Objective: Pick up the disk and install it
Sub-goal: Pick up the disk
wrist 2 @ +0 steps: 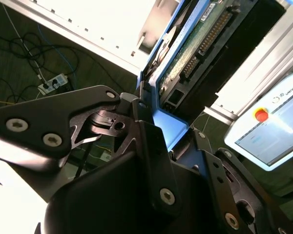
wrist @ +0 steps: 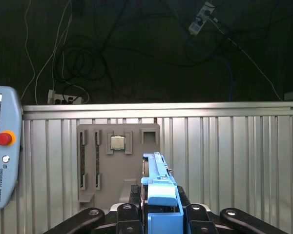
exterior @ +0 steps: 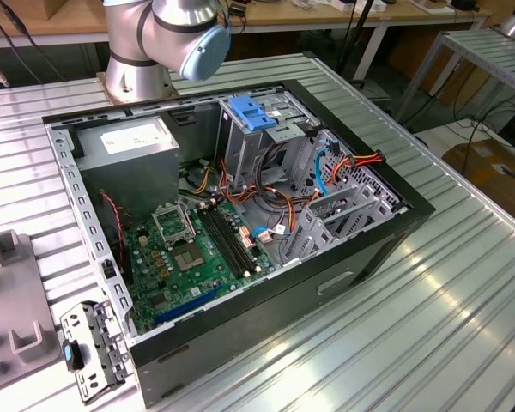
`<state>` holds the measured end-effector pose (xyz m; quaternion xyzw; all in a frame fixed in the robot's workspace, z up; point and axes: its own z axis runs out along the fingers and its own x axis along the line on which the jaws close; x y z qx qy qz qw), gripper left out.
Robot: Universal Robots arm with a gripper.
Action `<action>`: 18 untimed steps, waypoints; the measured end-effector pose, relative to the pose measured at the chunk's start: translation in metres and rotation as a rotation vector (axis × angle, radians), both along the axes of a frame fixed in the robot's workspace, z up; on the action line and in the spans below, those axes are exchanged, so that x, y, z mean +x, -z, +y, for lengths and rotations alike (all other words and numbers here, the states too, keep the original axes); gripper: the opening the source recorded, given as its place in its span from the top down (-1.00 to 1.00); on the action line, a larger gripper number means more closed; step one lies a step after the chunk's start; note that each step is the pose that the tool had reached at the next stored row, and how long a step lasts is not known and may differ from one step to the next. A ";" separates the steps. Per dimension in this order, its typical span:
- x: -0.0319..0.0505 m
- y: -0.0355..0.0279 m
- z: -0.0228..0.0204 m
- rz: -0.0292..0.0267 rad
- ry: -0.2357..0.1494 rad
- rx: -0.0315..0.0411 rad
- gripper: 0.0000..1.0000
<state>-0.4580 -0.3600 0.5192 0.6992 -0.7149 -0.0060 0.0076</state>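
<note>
While the gripper [wrist: 158,210] is clamped on the blue-railed disk [wrist: 157,181], carried on edge over the ribbed metal table [wrist: 229,156], the hold ought, I judge, to be firm and square so it enters the computer case [exterior: 369,251] cleanly.

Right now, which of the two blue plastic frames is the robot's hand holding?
The one carrying the disk, clamped in the hand. The other blue frame sits atop the drive cage inside the computer case.
</note>
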 end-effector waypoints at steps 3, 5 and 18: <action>0.0048 0.0000 0.0000 -0.0001 0.000 0.0000 0.25; 0.0082 0.0001 0.0000 -0.0001 0.000 0.0000 0.25; 0.0294 0.0000 0.0000 0.0003 0.000 0.0000 0.25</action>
